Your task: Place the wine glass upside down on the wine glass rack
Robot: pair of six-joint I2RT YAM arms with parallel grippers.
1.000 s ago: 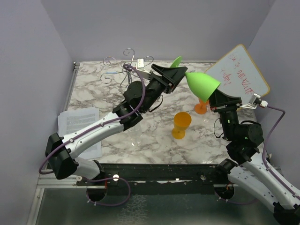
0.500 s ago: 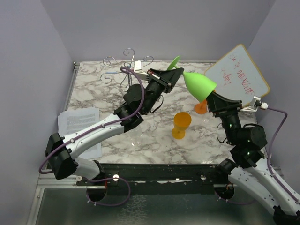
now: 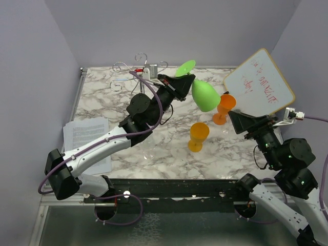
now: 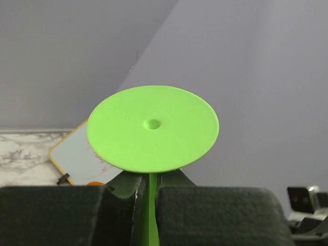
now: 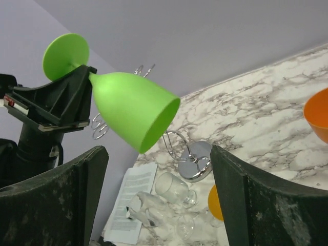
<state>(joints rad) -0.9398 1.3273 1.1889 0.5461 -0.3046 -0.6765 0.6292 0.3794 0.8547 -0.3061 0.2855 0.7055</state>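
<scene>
A bright green wine glass hangs tilted in the air over the back of the table, foot up and bowl mouth down to the right. My left gripper is shut on its thin stem, just under the round foot. My right gripper stands open and apart from the glass, whose bowl floats beyond its spread fingers. The wine glass rack, a silver wire stand with curled arms, rises at the back left behind the left arm; its chrome base shows in the right wrist view.
Two orange glasses stand right of centre. A whiteboard leans at the back right. A printed sheet lies at the left edge. Clear glasses stand on the marble near the rack's base.
The left gripper closed on the stem. The right gripper opened, let go of the bowl and drew back to the lower right. The glass moved left and tilted further over.
</scene>
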